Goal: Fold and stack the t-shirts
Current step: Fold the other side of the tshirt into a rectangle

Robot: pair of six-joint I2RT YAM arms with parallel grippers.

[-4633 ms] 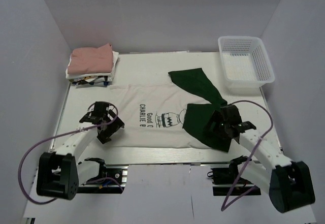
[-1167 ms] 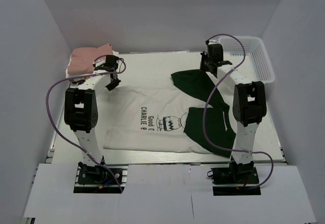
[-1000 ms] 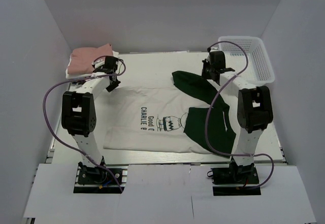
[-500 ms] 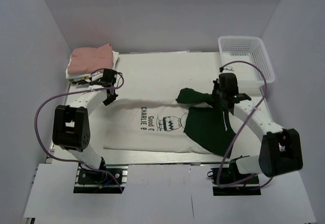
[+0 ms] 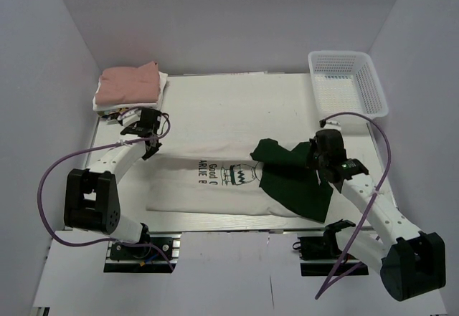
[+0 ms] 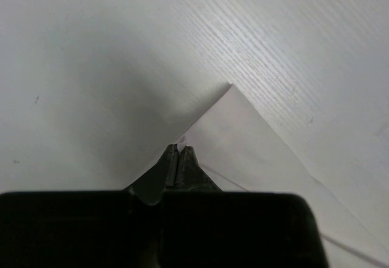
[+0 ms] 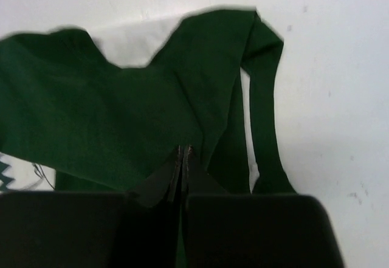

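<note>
A cream-white t-shirt point(image 5: 215, 187) with dark print and dark green sleeves point(image 5: 294, 183) lies across the middle of the table. Its far edge is lifted and drawn toward the near side. My left gripper point(image 5: 151, 146) is shut on the shirt's far-left cream corner point(image 6: 255, 140); in the left wrist view the fingertips point(image 6: 177, 149) pinch cloth. On the other side, my right gripper point(image 5: 314, 162) is shut on the green cloth point(image 7: 121, 110), jaws pressed together point(image 7: 184, 151). A folded dusty pink t-shirt point(image 5: 128, 83) tops a stack with a white one point(image 5: 122, 108) at the far left.
A white plastic mesh basket point(image 5: 348, 90) stands at the far right corner. White walls enclose the table on the left, far and right sides. The stack sits just beyond my left gripper.
Both arms pulled back from the far side toward the near edge, dragging the shirt's far edge and the green sleeve with them. The far part of the table is now bare.
</note>
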